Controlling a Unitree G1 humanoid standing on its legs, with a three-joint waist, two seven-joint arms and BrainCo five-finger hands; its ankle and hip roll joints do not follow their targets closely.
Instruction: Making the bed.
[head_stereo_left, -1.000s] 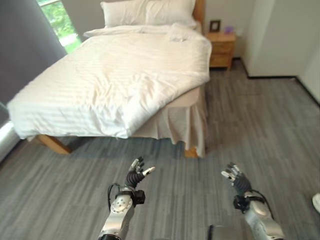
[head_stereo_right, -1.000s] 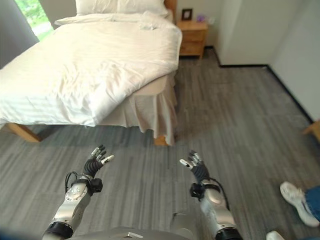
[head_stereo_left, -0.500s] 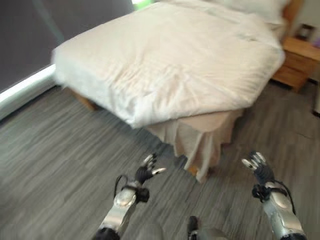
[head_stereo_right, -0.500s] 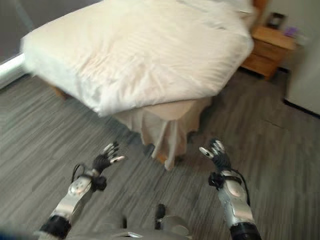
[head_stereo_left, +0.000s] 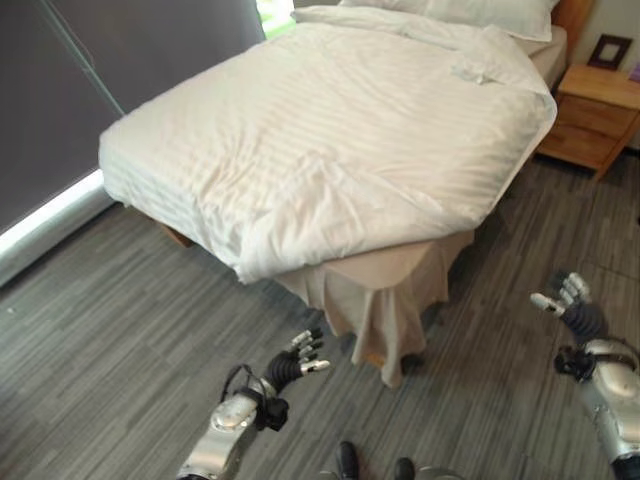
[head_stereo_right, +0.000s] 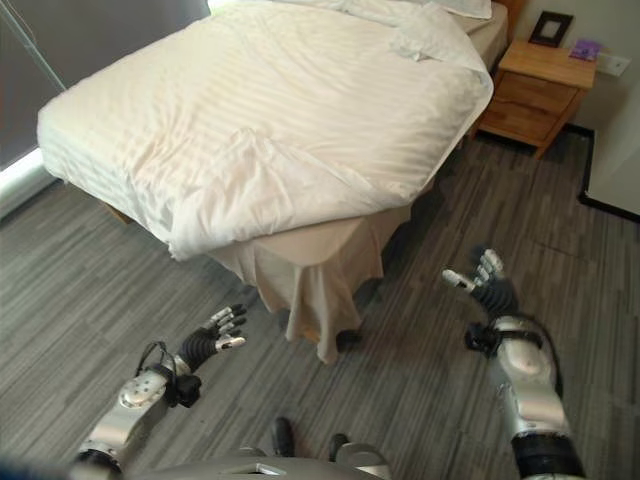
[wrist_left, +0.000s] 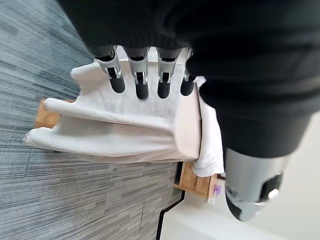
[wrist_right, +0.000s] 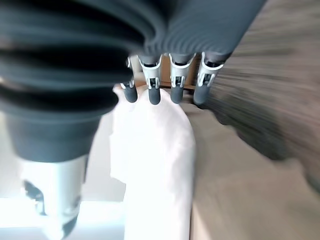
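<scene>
Since the earlier frames the camera has swung so the white duvet (head_stereo_left: 330, 150) lies folded back from the bed's (head_stereo_left: 390, 290) near corner, well apart from the empty, spread-fingered left hand (head_stereo_left: 292, 362) and right hand (head_stereo_left: 575, 312), so the approach step continues and next comes reaching that corner.

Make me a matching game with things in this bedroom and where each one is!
Things:
1. white striped duvet
2. beige bed skirt
3. wooden nightstand
4. dark picture frame

Places:
A. on the floor beside the bed's head
B. spread over the bed's top
C. standing on the nightstand
D. hanging below the mattress at the near corner

Pairs: 1-B, 2-D, 3-A, 4-C
</scene>
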